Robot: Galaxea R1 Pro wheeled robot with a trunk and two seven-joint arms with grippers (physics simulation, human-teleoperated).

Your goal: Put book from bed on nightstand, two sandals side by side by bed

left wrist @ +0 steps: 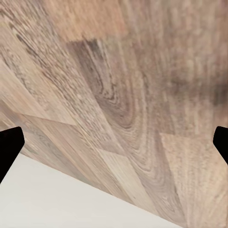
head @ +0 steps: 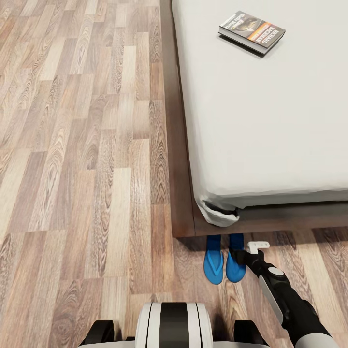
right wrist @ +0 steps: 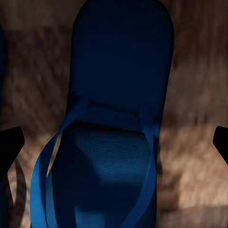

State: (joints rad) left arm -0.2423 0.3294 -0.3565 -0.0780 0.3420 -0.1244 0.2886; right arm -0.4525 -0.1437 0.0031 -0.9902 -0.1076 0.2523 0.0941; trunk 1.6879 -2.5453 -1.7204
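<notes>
Nearest in the head view is the robot's own white and black trunk (head: 173,324), low at the middle of the frame. From its right side the dark right arm (head: 290,299) reaches forward and down toward the floor, ending in the right claw (head: 252,252) just at the foot corner of the bed.

The two sandals (head: 224,261) lie side by side on the wood-plank floor (head: 82,169), touching or nearly so, with their far ends tucked into the shadow under the bed frame. The right sandal (head: 236,265) sits directly beside and partly under the right claw. In the right wrist view that sandal (right wrist: 116,142) lies straight ahead between the two dark fingertips (right wrist: 9,147), its blue straps plain to see; the tips stand wide apart at either edge of the picture, clear of the sandal and gripping nothing. A sliver of the left sandal (right wrist: 2,47) shows at one edge.

The left wrist view looks at floor planks (left wrist: 123,95) and a pale surface (left wrist: 57,199), with the left claw's fingertips (left wrist: 9,147) likewise spread wide and holding nothing.

Farther off, the bed (head: 270,121) carries its light-grey mattress on a dark-brown frame (head: 181,145). The book (head: 252,31) lies flat on the mattress toward the far end, well apart from the right claw and the sandals.
</notes>
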